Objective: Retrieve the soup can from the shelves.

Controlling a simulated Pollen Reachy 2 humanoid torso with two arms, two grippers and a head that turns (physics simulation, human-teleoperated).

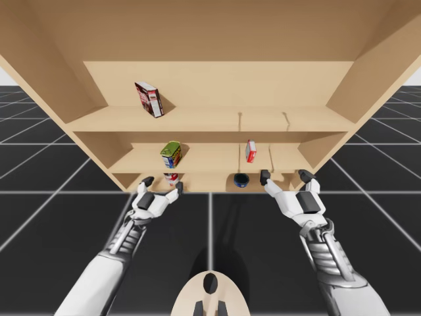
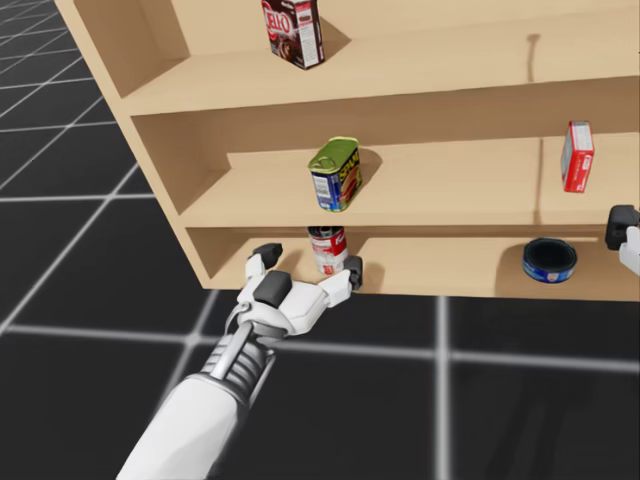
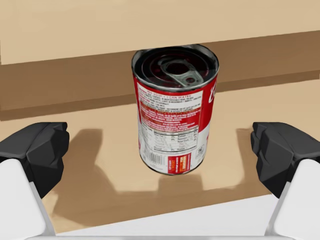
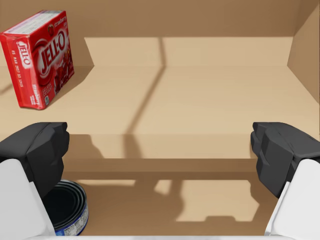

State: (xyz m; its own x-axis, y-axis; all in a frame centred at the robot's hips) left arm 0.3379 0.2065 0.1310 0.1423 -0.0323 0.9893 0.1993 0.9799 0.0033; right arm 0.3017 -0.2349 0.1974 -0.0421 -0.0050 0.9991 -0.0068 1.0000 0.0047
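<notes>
**Left gripper is bracketing the soup can at the lowest shelf**

The robot is facing the wooden shelves (image 1: 210,120) with both arms reaching to the front edge of the lowest level. Its left gripper (image 1: 163,185) is hanging wide open, one dark finger out on each side, and it is gripping nothing. The red-and-white soup can (image 3: 175,110) is standing upright on the lowest shelf near the front lip, just ahead of that gripper and in line with the gap between its fingers. A clear gap is showing on both sides, so neither finger is touching the can. The pull-tab lid is facing up.

On the shelf above the left gripper, almost straight over the soup can, a green-and-blue tin (image 2: 335,173) is sitting. Higher again, on the top shelf, a dark red box (image 1: 149,99) is standing.

The right gripper (image 1: 285,176) is also hanging spread wide and holding nothing, at the front of the same lowest shelf and well apart from the soup can. A flat blue can (image 2: 549,260) is lying just beside its inner finger, on the side toward the left arm. A red box (image 4: 40,60) is standing one level up, ahead of and above that same finger.
</notes>
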